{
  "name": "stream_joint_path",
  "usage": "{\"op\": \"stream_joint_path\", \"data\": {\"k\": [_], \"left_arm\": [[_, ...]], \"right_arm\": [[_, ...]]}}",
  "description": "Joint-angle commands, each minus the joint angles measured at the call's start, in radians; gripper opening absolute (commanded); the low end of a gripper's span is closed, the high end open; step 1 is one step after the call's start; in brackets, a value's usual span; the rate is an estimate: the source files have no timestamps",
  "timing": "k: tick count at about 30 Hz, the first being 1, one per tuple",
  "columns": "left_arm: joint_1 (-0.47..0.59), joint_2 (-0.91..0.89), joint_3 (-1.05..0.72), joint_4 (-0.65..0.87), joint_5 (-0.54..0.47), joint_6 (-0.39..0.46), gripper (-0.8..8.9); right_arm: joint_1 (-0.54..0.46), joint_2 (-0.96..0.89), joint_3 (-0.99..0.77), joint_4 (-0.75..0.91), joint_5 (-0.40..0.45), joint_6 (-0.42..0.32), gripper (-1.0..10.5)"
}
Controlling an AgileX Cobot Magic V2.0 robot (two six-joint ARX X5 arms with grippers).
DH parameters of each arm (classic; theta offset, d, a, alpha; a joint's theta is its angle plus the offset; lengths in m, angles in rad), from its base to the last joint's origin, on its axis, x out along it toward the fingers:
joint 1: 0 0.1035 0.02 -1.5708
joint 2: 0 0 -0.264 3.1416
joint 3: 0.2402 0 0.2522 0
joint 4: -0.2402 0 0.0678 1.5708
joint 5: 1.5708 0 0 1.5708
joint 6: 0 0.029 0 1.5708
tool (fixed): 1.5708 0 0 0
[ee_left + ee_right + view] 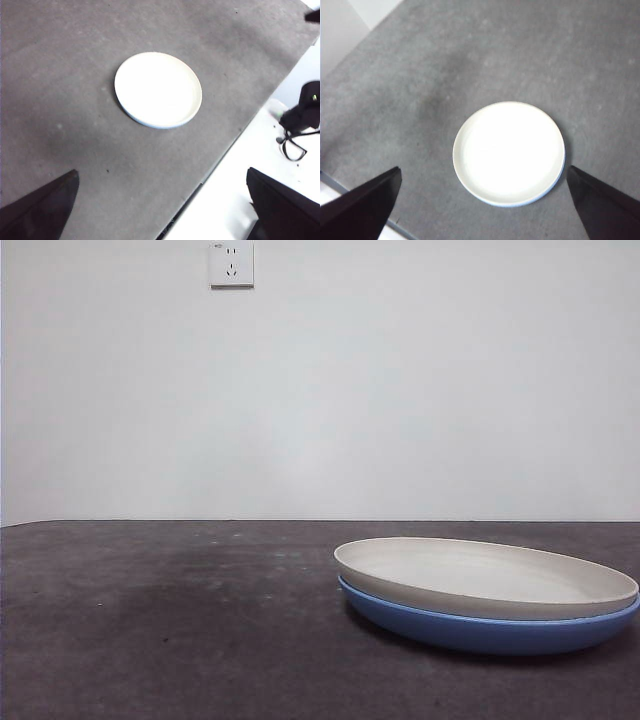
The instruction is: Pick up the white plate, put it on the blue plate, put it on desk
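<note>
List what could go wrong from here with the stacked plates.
1. The white plate sits nested in the blue plate with only a thin blue rim showing, so a grasp on the rim could catch both plates or drag the lower one across the desk.
2. Both the left end effector and the right end effector hang open, well above; an off-centre descent might tip the shallow stack.

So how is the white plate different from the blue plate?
The white plate is matte cream; the blue plate is glossy blue. The white plate sits on top, and the blue plate lies under it on the desk. From above, the white plate shows fully, the blue plate only as a thin edge. Both are round, shallow and similar in size.
</note>
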Motion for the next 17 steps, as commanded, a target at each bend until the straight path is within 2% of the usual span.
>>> {"op": "stream_joint_path", "data": {"k": [1,8,13,17], "left_arm": [[-0.003,-0.098,-0.095,0.040,-0.002,0.012,6.53],[-0.003,-0.311,-0.282,0.116,-0.002,0.000,6.53],[-0.003,-0.361,-0.296,0.128,-0.002,-0.001,6.53],[-0.003,-0.368,-0.296,0.124,0.000,-0.005,6.53]], "right_arm": [[0.002,0.019,0.020,-0.011,0.003,0.011,6.2],[0.002,0.041,0.020,-0.044,0.001,0.025,6.2],[0.002,0.082,0.020,-0.059,-0.003,0.075,6.2],[0.002,0.184,0.020,-0.089,-0.003,0.075,6.2]]}}
